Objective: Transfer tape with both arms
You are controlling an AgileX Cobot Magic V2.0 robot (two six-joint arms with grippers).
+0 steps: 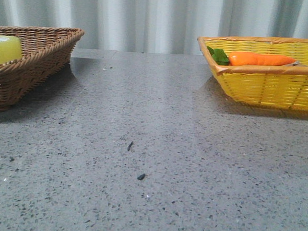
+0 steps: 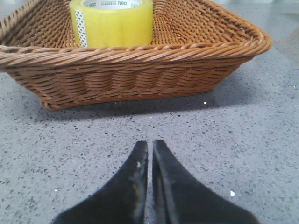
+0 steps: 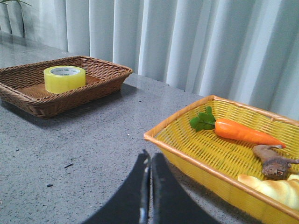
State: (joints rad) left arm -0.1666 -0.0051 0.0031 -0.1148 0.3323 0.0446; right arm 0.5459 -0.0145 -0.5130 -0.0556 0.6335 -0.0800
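The yellow tape roll (image 2: pixel 112 23) with a white, green-printed core stands flat in the brown wicker basket (image 2: pixel 140 74). It also shows in the front view (image 1: pixel 3 50) at the far left and in the right wrist view (image 3: pixel 64 78). My left gripper (image 2: pixel 150 144) is shut and empty, low over the table in front of the brown basket. My right gripper (image 3: pixel 150 156) is shut and empty, beside the near corner of the yellow basket (image 3: pixel 187 156). Neither gripper shows in the front view.
The yellow basket (image 1: pixel 265 88) at the back right holds an orange carrot (image 1: pixel 259 59) with green leaves, a brown object (image 3: pixel 273 163) and a pale bread-like item (image 3: pixel 271 186). Small dark specks (image 1: pixel 141 176) lie on the grey speckled table. A curtain hangs behind.
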